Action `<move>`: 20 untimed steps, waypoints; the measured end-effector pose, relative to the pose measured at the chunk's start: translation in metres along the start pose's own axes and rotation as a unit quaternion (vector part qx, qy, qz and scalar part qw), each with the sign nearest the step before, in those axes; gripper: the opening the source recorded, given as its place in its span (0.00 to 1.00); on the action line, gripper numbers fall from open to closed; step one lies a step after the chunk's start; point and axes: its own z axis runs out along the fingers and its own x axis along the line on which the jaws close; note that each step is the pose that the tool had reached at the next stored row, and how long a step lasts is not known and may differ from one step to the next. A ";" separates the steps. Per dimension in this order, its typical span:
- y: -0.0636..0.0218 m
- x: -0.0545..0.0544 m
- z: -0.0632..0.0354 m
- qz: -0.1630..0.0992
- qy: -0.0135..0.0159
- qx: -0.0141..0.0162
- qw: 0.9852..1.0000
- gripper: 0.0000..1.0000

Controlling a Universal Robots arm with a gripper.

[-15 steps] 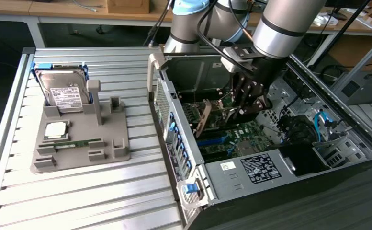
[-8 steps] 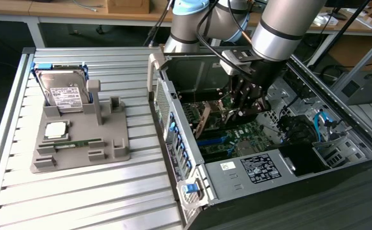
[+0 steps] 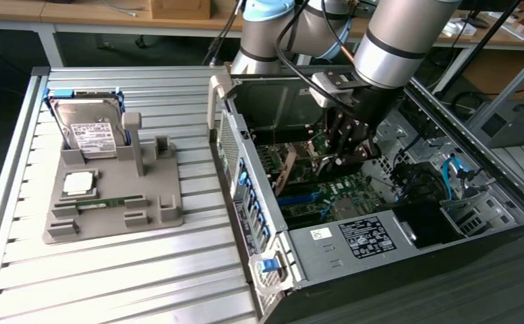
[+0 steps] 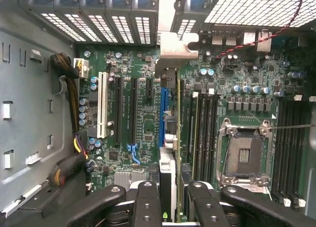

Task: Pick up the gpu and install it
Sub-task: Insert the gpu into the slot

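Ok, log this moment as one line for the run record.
hand: shut on gpu | gpu: on edge, over blue slot | place: inside open computer case | hard drive: in gray holder outside

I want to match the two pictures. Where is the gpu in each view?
Exterior view: the gpu stands on edge inside the open computer case, below the pincer.
Wrist view: seen edge-on between the pincer fingers, over the blue slot.
Shared landmark: the green motherboard.
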 end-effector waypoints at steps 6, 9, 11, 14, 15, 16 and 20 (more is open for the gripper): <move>0.0002 0.004 0.0006 0.001 0.000 0.000 1.000 0.27; 0.0003 0.007 0.0009 0.001 0.000 0.000 1.000 0.27; 0.0003 0.007 0.0014 0.001 0.000 0.000 1.000 0.27; 0.0004 0.008 0.0021 0.001 0.000 0.000 1.000 0.27; 0.0004 0.008 0.0023 0.001 0.000 0.000 1.000 0.27; 0.0005 0.008 0.0024 0.001 0.000 0.000 1.000 0.27; 0.0007 0.008 0.0035 0.001 0.000 0.000 1.000 0.27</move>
